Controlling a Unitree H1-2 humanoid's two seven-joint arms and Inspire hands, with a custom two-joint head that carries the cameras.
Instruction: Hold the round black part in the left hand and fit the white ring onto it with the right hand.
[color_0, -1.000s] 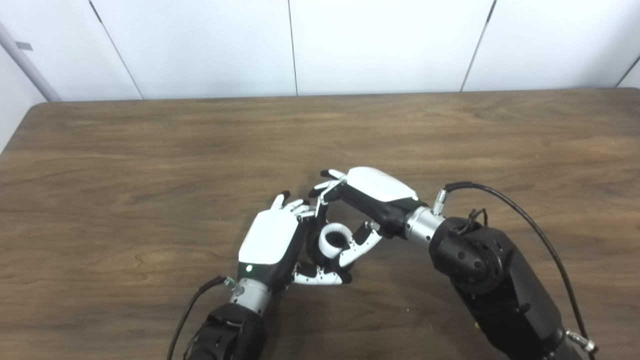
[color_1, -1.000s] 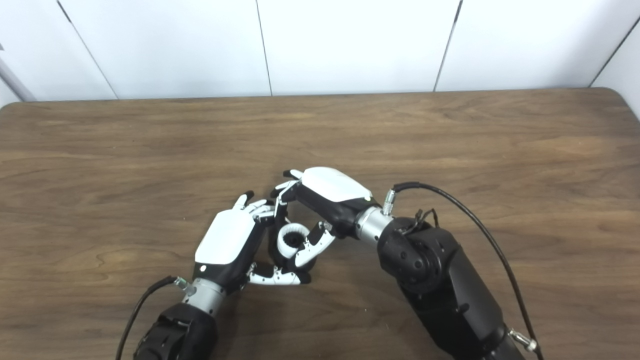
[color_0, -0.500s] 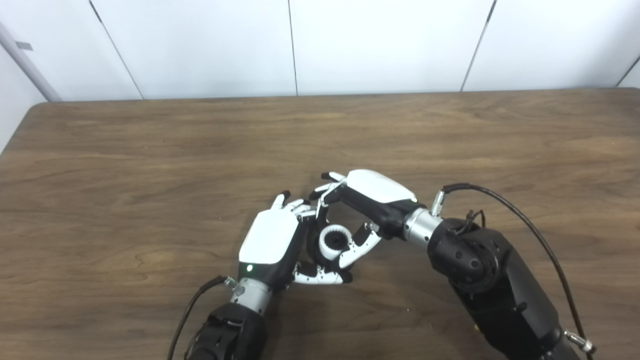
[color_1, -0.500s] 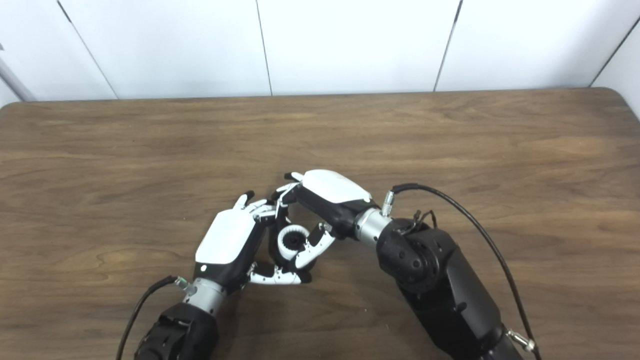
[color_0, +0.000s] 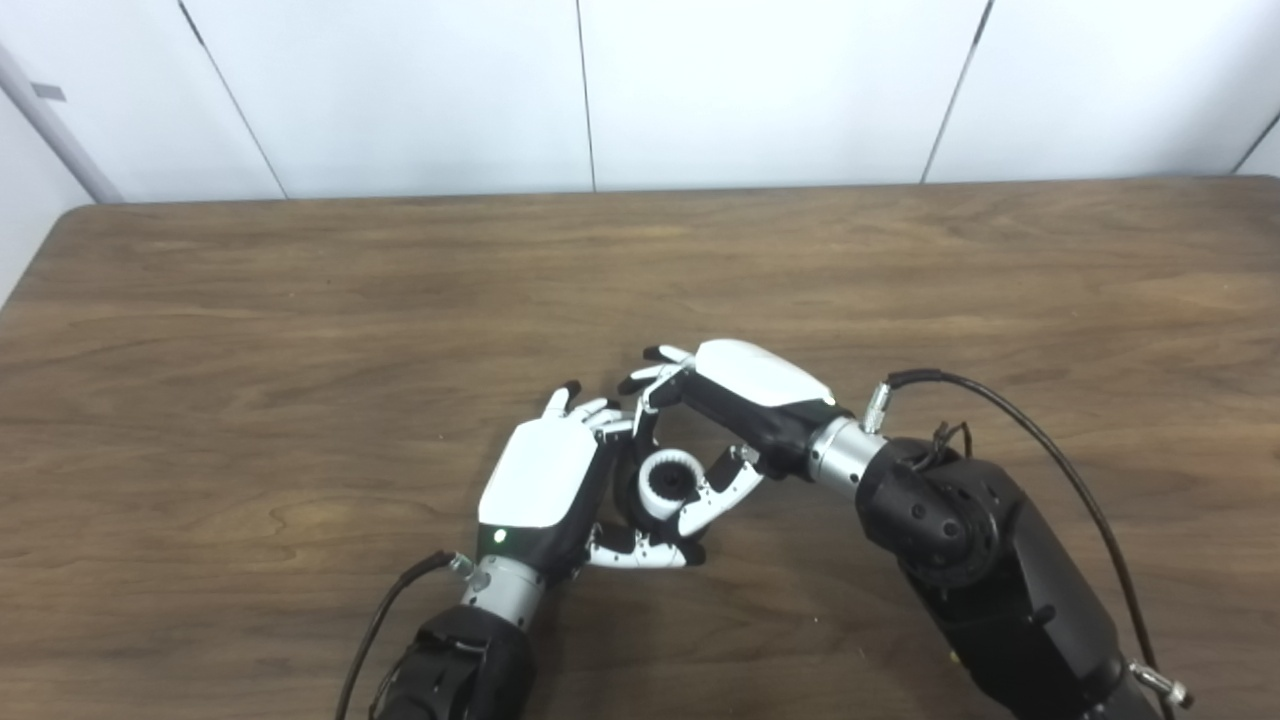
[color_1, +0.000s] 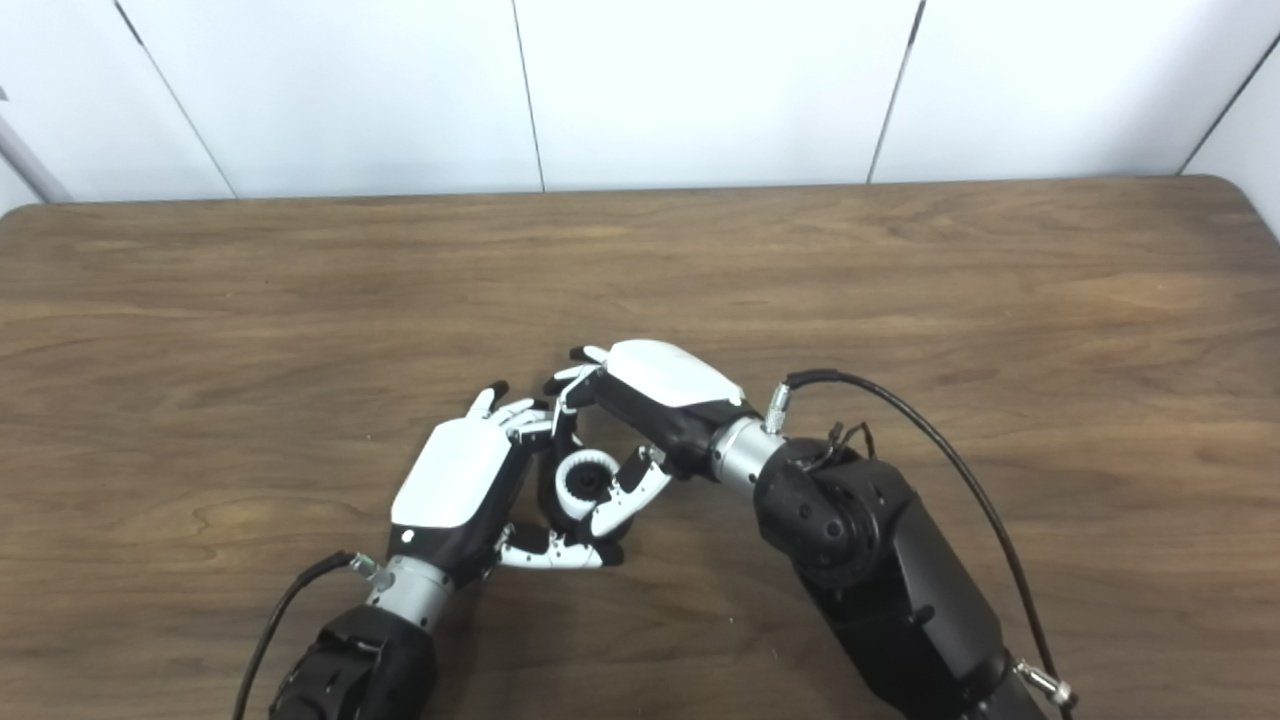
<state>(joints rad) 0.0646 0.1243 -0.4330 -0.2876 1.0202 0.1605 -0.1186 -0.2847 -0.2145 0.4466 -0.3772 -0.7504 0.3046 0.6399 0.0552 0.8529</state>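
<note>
My left hand (color_0: 540, 478) is shut on the round black part (color_0: 632, 492), cupping it from the left with its thumb under it near the table. The white ring (color_0: 668, 478) sits against the black part's face, toothed inside, with a dark centre showing through it. My right hand (color_0: 745, 395) reaches in from the right, its fingers arched over the ring's top and its thumb against the ring's lower right edge. Most of the black part is hidden by both hands.
The brown wooden table (color_0: 300, 320) stretches wide around the hands with nothing else on it. A white panelled wall (color_0: 600, 90) stands behind its far edge. A black cable (color_0: 1040, 440) loops off my right forearm.
The white ring has sunk closer onto the black part and its toothed inner face now shows. My right hand has dropped slightly. My left hand has stayed put.
</note>
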